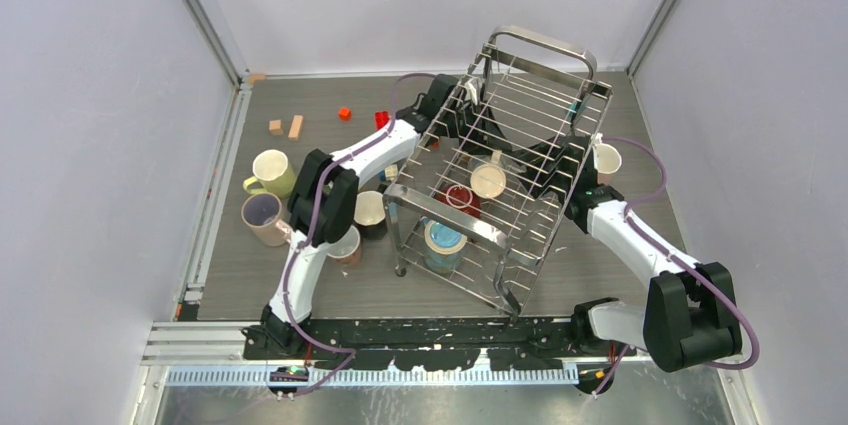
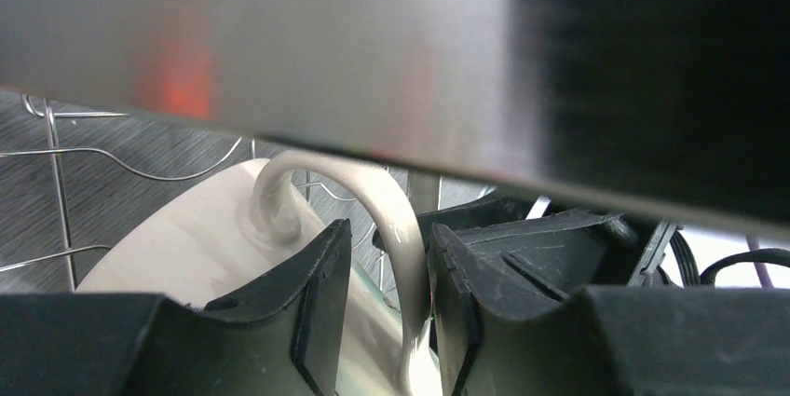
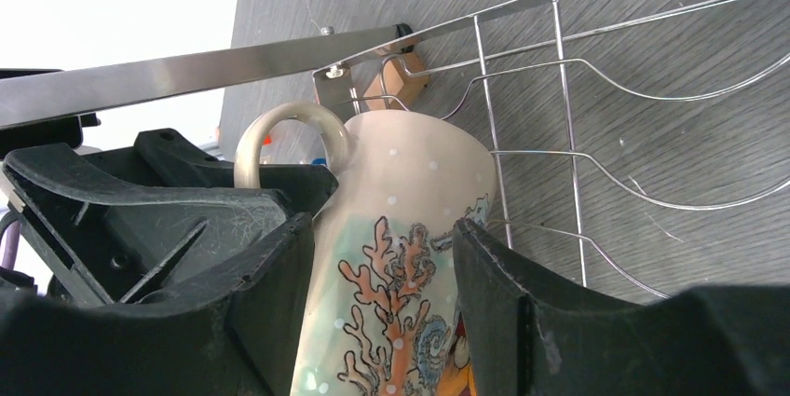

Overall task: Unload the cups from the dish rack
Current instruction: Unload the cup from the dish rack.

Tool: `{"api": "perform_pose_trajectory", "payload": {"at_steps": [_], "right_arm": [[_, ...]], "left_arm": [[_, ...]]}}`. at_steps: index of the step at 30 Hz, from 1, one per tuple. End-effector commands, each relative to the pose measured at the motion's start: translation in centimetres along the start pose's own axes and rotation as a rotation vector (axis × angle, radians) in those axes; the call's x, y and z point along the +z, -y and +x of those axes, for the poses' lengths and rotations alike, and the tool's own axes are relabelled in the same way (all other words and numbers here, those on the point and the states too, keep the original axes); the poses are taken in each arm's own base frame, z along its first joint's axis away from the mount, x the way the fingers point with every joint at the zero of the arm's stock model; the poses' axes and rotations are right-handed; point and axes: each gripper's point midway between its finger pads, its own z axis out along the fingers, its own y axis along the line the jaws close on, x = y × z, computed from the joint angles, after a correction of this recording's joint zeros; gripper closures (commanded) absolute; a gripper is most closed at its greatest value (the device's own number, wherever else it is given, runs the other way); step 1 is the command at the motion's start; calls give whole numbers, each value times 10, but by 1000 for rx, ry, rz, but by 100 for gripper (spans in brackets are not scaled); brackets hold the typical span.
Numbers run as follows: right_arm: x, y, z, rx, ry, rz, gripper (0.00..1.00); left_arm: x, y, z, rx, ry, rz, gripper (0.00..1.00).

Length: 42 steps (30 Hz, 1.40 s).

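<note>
The steel-wire dish rack (image 1: 455,217) stands tilted mid-table, and both arms reach into it from either side. A cream cup (image 3: 410,191) printed with orange coral is between the fingers of my right gripper (image 3: 382,222), which is shut on its body. My left gripper (image 2: 389,228) straddles the same cup's (image 2: 186,238) loop handle (image 2: 373,191). Its right finger touches the handle and its left finger stands off with a gap, so it is open. A cream cup (image 1: 488,180), a dark red cup (image 1: 460,198) and a blue-and-tan cup (image 1: 443,242) show inside the rack.
Left of the rack stand a yellow cup (image 1: 270,172), a pink cup (image 1: 263,217) and a black cup (image 1: 370,210) beside the left arm. A white cup (image 1: 606,158) sits just right of the rack. Wooden blocks (image 1: 285,127) and red blocks (image 1: 345,113) lie far left. Walls enclose the table.
</note>
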Motion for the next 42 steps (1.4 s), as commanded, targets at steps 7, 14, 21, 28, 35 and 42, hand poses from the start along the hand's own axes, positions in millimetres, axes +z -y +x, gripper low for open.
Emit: {"api": "perform_pose_trajectory", "payload": {"at_steps": [7, 14, 21, 28, 35, 42], "right_arm": [[-10, -8, -5, -20, 27, -26, 39], [-17, -6, -12, -32, 69, -10, 39], [-27, -5, -15, -46, 80, -3, 39], [-36, -5, -14, -48, 78, -5, 39], [-44, -5, -14, -41, 78, -13, 39], [-47, -2, -13, -32, 78, -13, 39]], "left_arm": [[10, 25, 3, -48, -18, 111, 72], [12, 31, -1, -80, -13, 139, 82], [14, 32, -5, -135, -9, 145, 100], [11, 40, -15, -219, 19, 164, 100], [1, 53, -32, -296, 80, 212, 100], [-15, 68, -50, -361, 150, 267, 100]]}}
